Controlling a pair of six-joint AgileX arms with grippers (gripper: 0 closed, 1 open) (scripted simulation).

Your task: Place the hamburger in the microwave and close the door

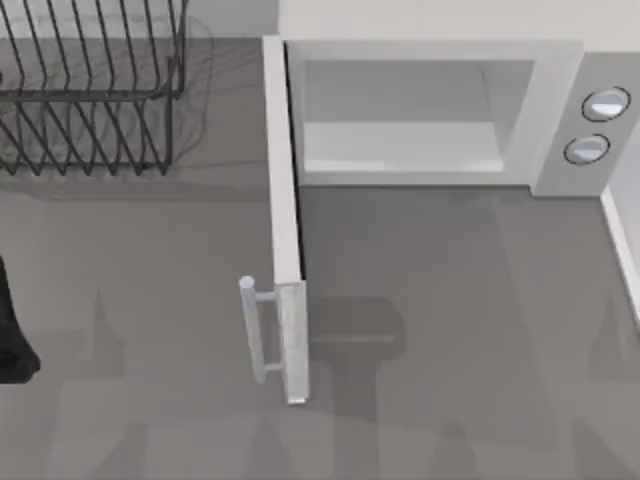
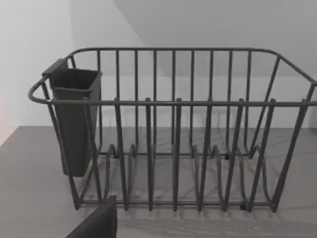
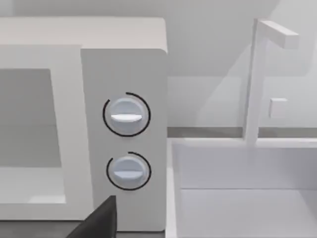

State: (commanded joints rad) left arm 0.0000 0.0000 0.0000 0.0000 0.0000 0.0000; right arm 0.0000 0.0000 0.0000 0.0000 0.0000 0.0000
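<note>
The microwave [image 1: 430, 110] stands at the upper centre and right of the top view, its pale cavity exposed and holding nothing that can be seen. The door [image 1: 284, 220] is swung fully open, running from the cavity's left edge down toward the middle of the frame, with its silver bar handle [image 1: 254, 328] on the left face near the free end. Two round knobs [image 1: 598, 125] sit one above the other on the grey side panel at the upper right; the right wrist view faces them closely. A black wire dish rack [image 1: 90, 85] occupies the upper left of the top view, and the left wrist view shows a dark cup [image 2: 74, 121] hung on one end of it. A white basin-like structure [image 3: 242, 188] adjoins the microwave in the right wrist view. A dark part of the left arm [image 1: 12, 335] lies at the left edge. Whether either claw is apart or together cannot be told. The grey table [image 1: 460, 330] lies before the open cavity.
</note>
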